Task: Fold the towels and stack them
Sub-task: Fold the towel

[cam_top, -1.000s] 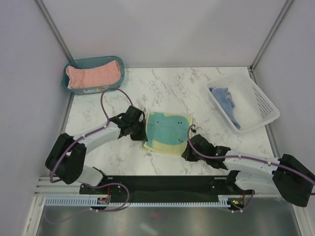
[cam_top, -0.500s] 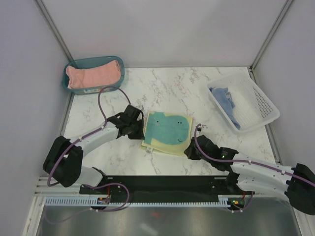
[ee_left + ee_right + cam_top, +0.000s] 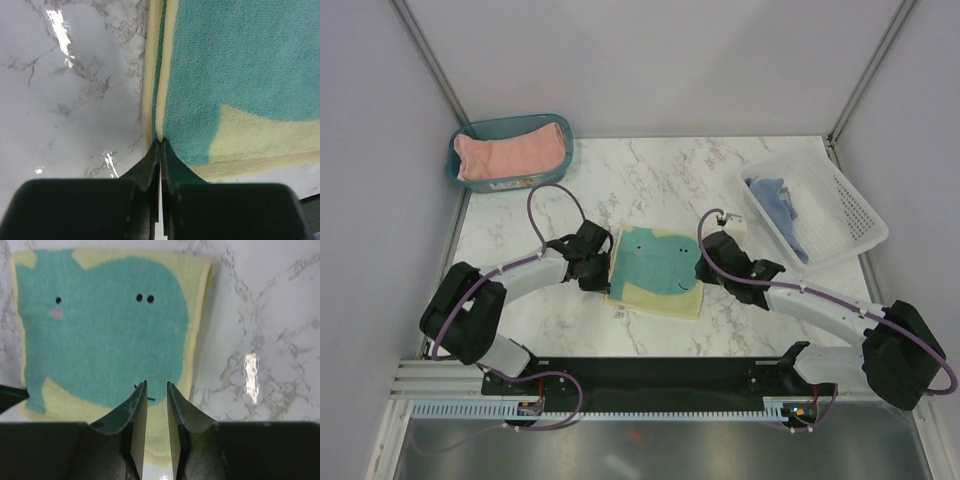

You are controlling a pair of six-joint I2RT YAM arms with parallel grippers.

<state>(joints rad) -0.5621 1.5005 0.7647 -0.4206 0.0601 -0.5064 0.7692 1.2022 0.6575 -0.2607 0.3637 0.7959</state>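
On the left gripper (image 3: 159, 145) the jaws are pressed together, their tips at the left border of the whale towel (image 3: 240, 75), right where the stacked yellow edges run. Whether a layer of cloth is nipped between them cannot be told. On the right gripper (image 3: 156, 390) the jaws stand a narrow slit apart with nothing between them, poised over the towel's near right part, close to its right edge.

The whale towel lies flat in the middle of the marble surface (image 3: 660, 180) as a neat, near-square packet, print up, between the two arms. Well apart from it, the pink towel (image 3: 510, 152) sits in the teal bin (image 3: 563, 135) at the far left corner. The blue towel (image 3: 772, 195) lies bunched in the white basket (image 3: 840, 215) at the right.

The step in hand looks like finishing this towel: either squaring its edges or setting up one more fold. The next move calls for a sure hold on all layers at each side, so that both edges lift together and the packet does not slide or splay. The task seems well under way, with the pink towel already folded in the teal bin and only the blue towel not yet brought out.
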